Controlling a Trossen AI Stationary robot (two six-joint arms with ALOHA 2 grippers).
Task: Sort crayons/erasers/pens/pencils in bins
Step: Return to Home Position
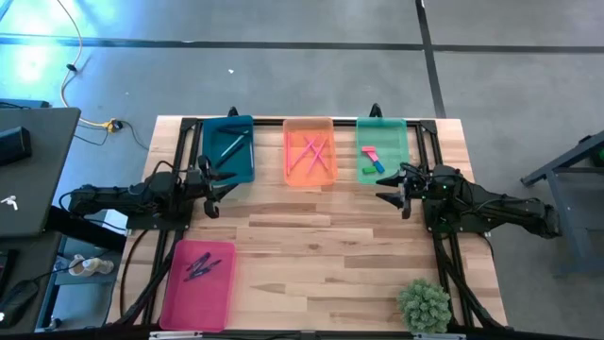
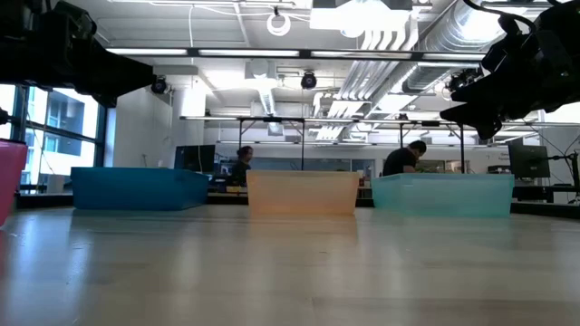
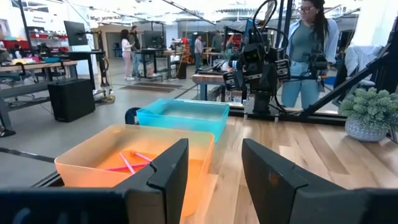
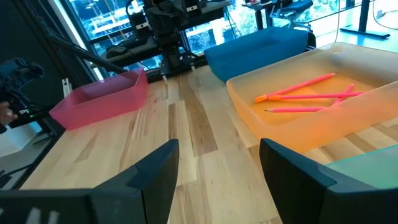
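Note:
Three bins stand in a row along the table's far edge: dark teal-blue (image 1: 228, 147) with thin sticks, orange (image 1: 310, 152) with pink and orange sticks (image 4: 305, 93), mint-green (image 1: 382, 148) with small erasers (image 1: 372, 161). A pink-red bin (image 1: 198, 281) with dark sticks sits at the near left. My left gripper (image 1: 220, 181) is open and empty, above the table just near of the teal bin. My right gripper (image 1: 392, 184) is open and empty, just near of the mint-green bin.
A small green potted plant (image 1: 424, 304) stands at the table's near right corner. Bare wooden table top (image 1: 311, 246) lies between the two arms. People stand in the room beyond the table (image 3: 308, 43).

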